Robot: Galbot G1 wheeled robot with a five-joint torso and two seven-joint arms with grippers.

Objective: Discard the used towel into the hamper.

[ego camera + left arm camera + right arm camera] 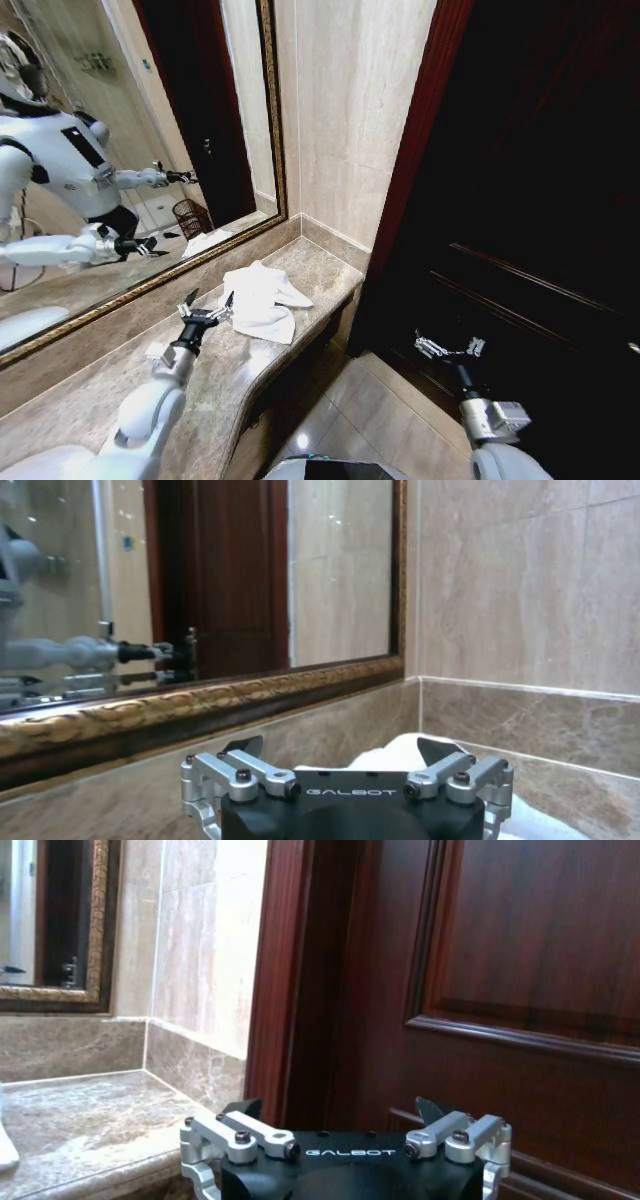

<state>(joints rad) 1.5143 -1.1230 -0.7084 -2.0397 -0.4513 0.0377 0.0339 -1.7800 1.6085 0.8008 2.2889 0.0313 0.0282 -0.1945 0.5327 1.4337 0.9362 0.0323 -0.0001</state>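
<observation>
The used towel (262,298) is white and lies crumpled on the marble counter (90,395), close to the end wall. My left gripper (210,298) hovers open just short of the towel's near edge, with nothing between its fingers. In the left wrist view the towel (398,751) shows just beyond the open left gripper (343,744). The hamper (190,215) shows only as a reflection in the mirror, a small reddish-brown slatted basket. My right gripper (450,347) hangs open and empty off the counter, before the dark door, and the right wrist view shows this right gripper (343,1106) the same way.
A gold-framed mirror (110,120) runs along the wall behind the counter. A beige marble wall (350,110) closes the counter's far end. A dark wooden door (540,200) stands on the right. Tiled floor (370,400) lies below the counter's curved edge.
</observation>
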